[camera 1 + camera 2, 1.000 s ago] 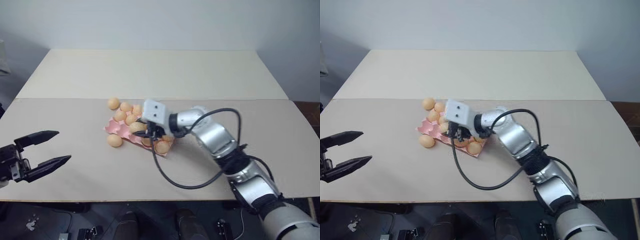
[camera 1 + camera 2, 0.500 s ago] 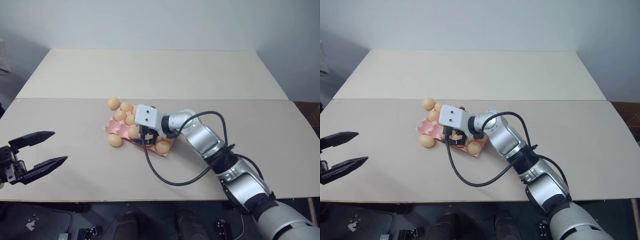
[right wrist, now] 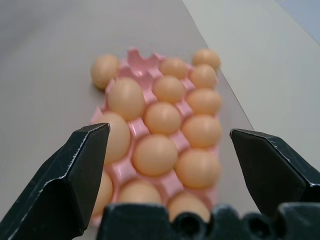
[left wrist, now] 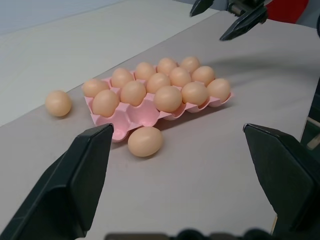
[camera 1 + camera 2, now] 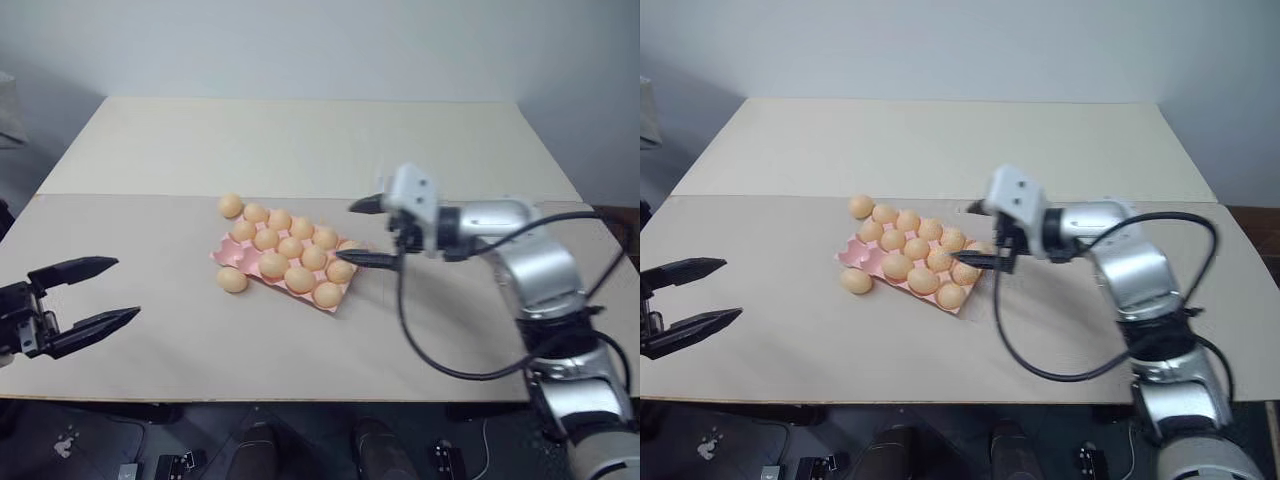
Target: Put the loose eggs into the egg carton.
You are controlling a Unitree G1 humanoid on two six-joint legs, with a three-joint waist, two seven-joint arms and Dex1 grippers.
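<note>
The left gripper (image 5: 95, 293) waits wide open and empty. Beyond it, a loose egg (image 5: 232, 280) touches the pink egg carton (image 5: 224, 252); another (image 5: 229, 206) lies behind. The right gripper (image 5: 368, 232), open and empty, is drawing away quickly.

On the table (image 5: 150, 160), two loose eggs (image 5: 232, 280) flank the apparently nearly full egg carton (image 5: 225, 253).

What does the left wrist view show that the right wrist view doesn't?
Left wrist view adds the open left fingers and the right gripper, open, beyond the carton. Right wrist view adds a close look along the rows, between the right fingers. Both share the carton, its empty cups at one end, and two loose eggs.
</note>
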